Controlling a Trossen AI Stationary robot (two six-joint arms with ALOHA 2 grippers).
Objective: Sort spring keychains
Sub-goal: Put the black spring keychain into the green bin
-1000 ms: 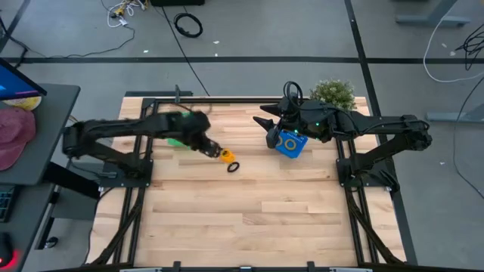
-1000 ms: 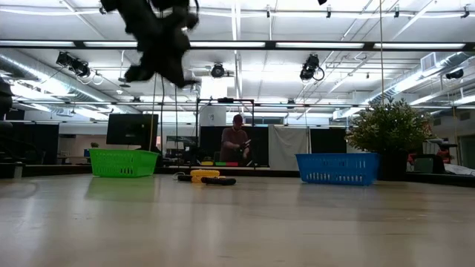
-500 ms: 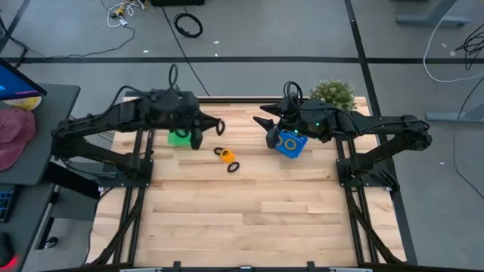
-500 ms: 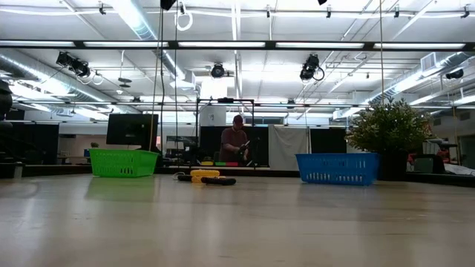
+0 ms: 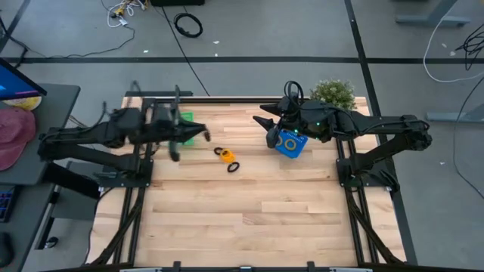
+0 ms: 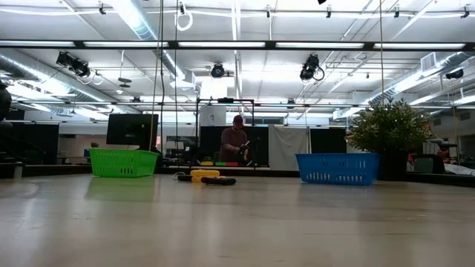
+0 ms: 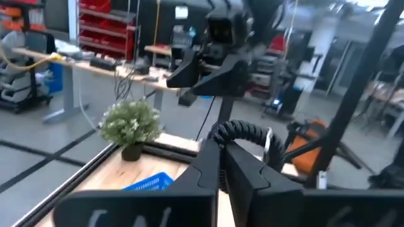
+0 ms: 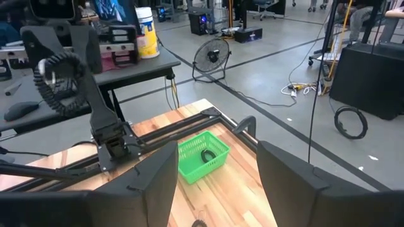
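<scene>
although most of the wooden table [image 5: 249,219] lies bare toward its near edge, everything sits in a band along the far edge. the left arm [image 5: 98,136] reaches in over the left rail, its gripper [image 5: 189,136] just beside the green basket [image 5: 186,119]; its fingers are blurred from above and fill the left wrist view, so i cannot tell whether they are apart or together. the right arm [image 5: 378,127] stretches in from the right rail, its gripper [image 5: 266,128] at the blue basket [image 5: 290,143], fingers spread apart in the right wrist view. the arm partly covers that basket. a potted plant [image 5: 333,92] stands at the far right corner. the green basket holds a black coil [image 8: 207,155], seen only from the right wrist. between the baskets, on open wood, lie the spring keychains: an orange one [image 5: 224,155] with a black one [image 5: 233,167] on each side, well apart from both grippers. in the low view they merge into a small yellow and dark heap [image 6: 206,176].
</scene>
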